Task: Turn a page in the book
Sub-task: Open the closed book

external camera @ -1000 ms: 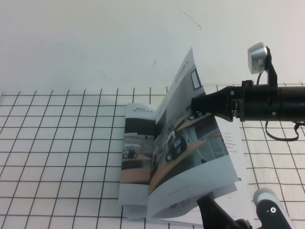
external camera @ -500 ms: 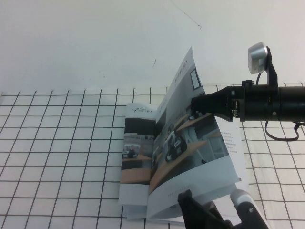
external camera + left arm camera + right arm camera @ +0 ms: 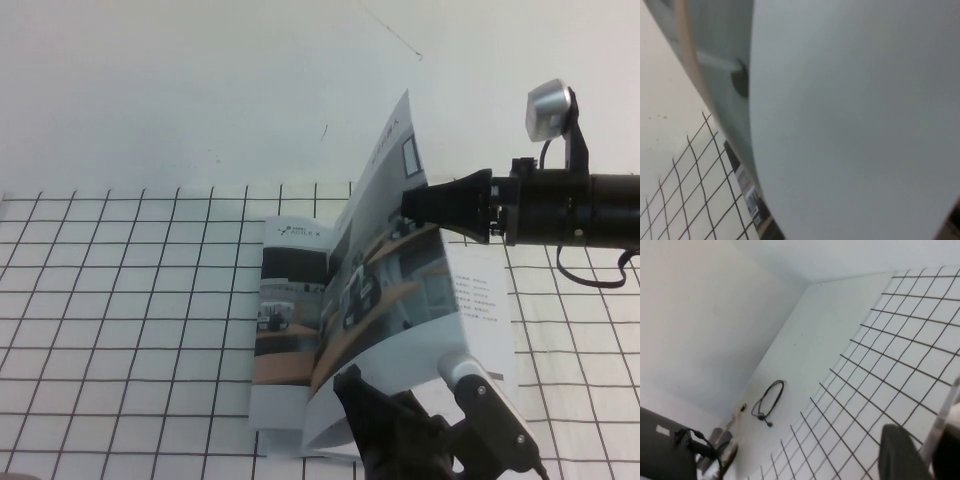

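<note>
The book lies open on the grid-marked table. Its page, the cover leaf with the robots-on-desks photo, stands lifted and curved above it. My right gripper reaches in from the right and is shut on the page's outer edge, high up. In the right wrist view the thin page edge runs between its two dark fingers. My left gripper comes from the near edge and lies against the page's lower white band. The left wrist view is filled by the page.
The table is white cloth with a black grid, running to a white wall behind. A loose cable lies on the floor by the wall in the right wrist view. The left arm's camera housing sits by the book's near right corner.
My left arm has come up from the near right edge and moved left, reaching the page's lower part. The right gripper has barely moved, and the page stands steeper.
</note>
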You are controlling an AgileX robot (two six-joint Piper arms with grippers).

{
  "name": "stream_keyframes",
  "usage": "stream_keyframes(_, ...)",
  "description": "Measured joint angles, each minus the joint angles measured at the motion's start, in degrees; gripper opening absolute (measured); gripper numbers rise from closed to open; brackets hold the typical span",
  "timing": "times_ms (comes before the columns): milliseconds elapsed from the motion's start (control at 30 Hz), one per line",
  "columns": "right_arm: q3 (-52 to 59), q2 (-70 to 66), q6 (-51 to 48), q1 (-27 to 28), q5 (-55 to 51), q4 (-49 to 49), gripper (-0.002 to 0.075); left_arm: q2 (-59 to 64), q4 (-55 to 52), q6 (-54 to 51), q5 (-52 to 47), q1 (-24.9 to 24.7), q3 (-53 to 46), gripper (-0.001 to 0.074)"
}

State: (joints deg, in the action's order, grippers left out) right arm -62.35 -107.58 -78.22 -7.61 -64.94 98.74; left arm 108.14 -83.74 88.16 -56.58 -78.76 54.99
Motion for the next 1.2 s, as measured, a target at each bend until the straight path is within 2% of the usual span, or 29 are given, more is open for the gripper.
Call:
stream_keyframes(167,0.0,3.6,-8.2,2.3,-0.6,-3.3,0.0335,0.0,0.5,0.0,-1.7,0.2,0.0,-0.0003)
stream_keyframes(267,0.0,8.4,-13.0,5.5,-1.3,-5.0,0.0367,-0.3,0.8,0.0,-2.1,0.4,0.0,-0.0003)
stream_keyframes(333,0.0,11.7,-14.6,8.1,-1.8,-6.7,0.0326,-0.6,0.9,0.2,-2.5,0.4,0.0,-0.0003)
stream_keyframes(400,0.0,14.2,-14.8,10.5,-2.1,-10.6,0.0240,-0.8,0.8,0.5,-2.8,0.4,0.0,-0.0003)
stream_keyframes(467,0.0,16.2,-12.4,11.8,-0.7,-16.3,0.0113,-0.9,0.7,0.6,-3.2,0.4,0.0,-0.0003)
stream_keyframes(567,1.3,18.0,-5.3,12.2,5.8,-23.9,0.0034,-1.2,0.6,0.8,-4.1,0.4,0.0,-0.0003)
stream_keyframes(700,7.7,18.6,-1.6,10.4,15.7,-24.7,0.0008,-1.2,0.6,0.9,-5.3,0.4,0.0,-0.0003)
stream_keyframes(900,18.1,13.4,-2.8,0.0,29.8,-24.4,0.0001,-1.2,-0.1,0.4,-6.7,0.4,0.0,-0.0003)
stream_keyframes(1033,18.9,8.0,-3.5,-7.5,34.8,-23.7,0.0001,-1.2,-1.0,-1.1,-6.7,0.4,0.0,-0.0003)
stream_keyframes(1200,18.7,3.3,-3.5,-10.8,37.7,-23.3,0.0001,-1.7,-1.8,-3.6,-7.1,0.4,0.0,-0.0003)
